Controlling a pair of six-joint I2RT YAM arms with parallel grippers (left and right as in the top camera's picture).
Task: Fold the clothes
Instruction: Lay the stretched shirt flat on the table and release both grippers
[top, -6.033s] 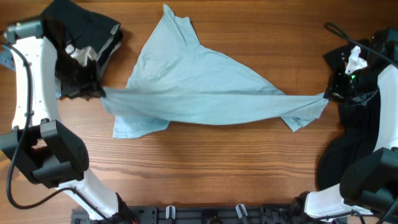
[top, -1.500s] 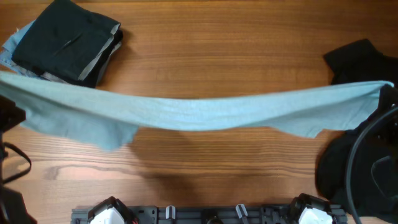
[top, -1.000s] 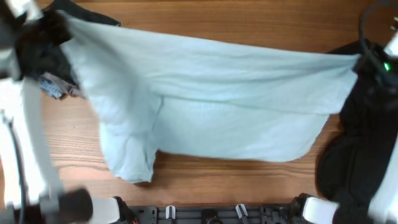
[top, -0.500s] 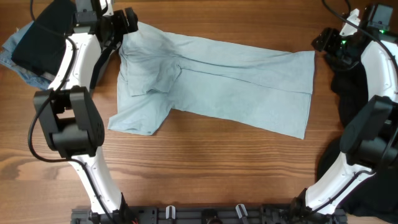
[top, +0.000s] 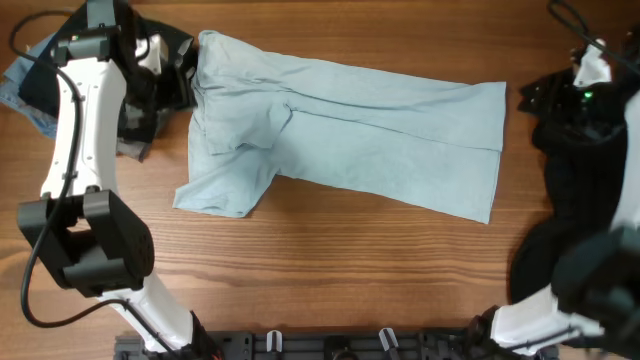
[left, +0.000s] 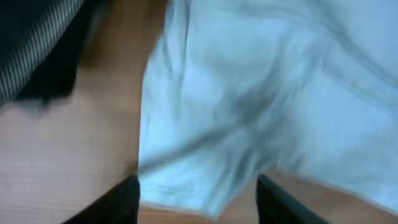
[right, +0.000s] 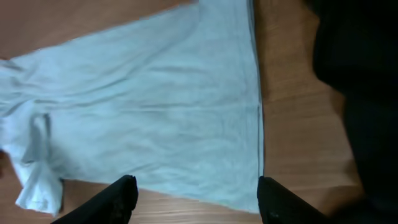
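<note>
The clothes in play are a pale blue-grey T-shirt (top: 350, 125) lying spread out on the wooden table, its sleeve end at the left and its straight hem at the right. My left gripper (top: 183, 80) is just off the shirt's upper left edge. In the left wrist view, which is blurred, the left gripper (left: 198, 205) stands open above the T-shirt (left: 249, 93) with nothing between its fingers. My right gripper (top: 530, 95) is just right of the hem. In the right wrist view it (right: 196, 202) is open over the T-shirt (right: 155, 112), holding nothing.
A stack of dark folded clothes (top: 45, 75) lies at the back left, partly behind my left arm, and shows as striped dark cloth (left: 37, 43) in the left wrist view. Black garments (top: 570, 200) are heaped along the right edge, seen also as black garments (right: 357, 81).
Both grippers held the shirt stretched in the air, threw it out flat on the table and let go. Since half a second ago both arms have drawn outward; the shirt lies still.
</note>
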